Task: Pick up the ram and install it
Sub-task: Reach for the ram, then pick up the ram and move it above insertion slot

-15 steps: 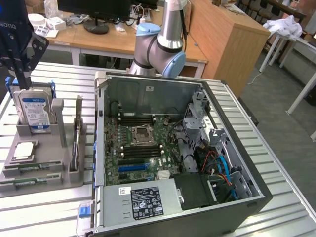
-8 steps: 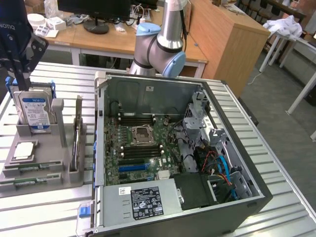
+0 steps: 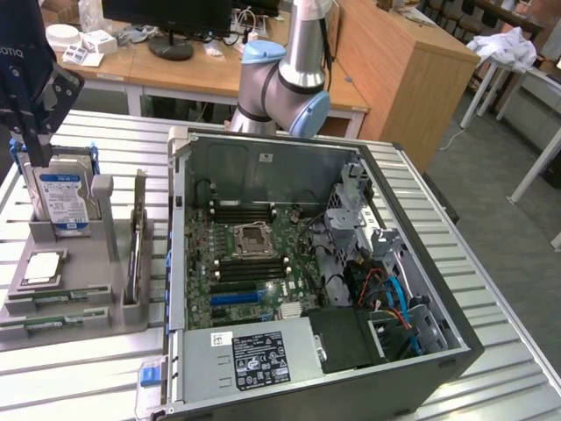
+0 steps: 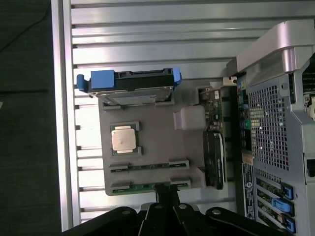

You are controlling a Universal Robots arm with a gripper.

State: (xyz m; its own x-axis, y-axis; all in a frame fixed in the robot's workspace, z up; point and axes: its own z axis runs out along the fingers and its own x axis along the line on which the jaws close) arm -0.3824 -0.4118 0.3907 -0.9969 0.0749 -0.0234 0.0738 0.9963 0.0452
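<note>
- Your end effector, fingers pressed together and empty, hangs above the grey holder on the slatted surface.
- Just beneath its tips, the ram stands on edge in the holder's nearest slot.
- Beyond it: a second stick, then the processor chip, then the hard drive.
- Off to one side stands the open computer case.

Gripper up high over the gray tray, black body pointing straight down at it, jaws pressed tight together. The arm stands off the tray's side toward the exterior view's right, silver tube upright, blue-capped joint bent.
</note>
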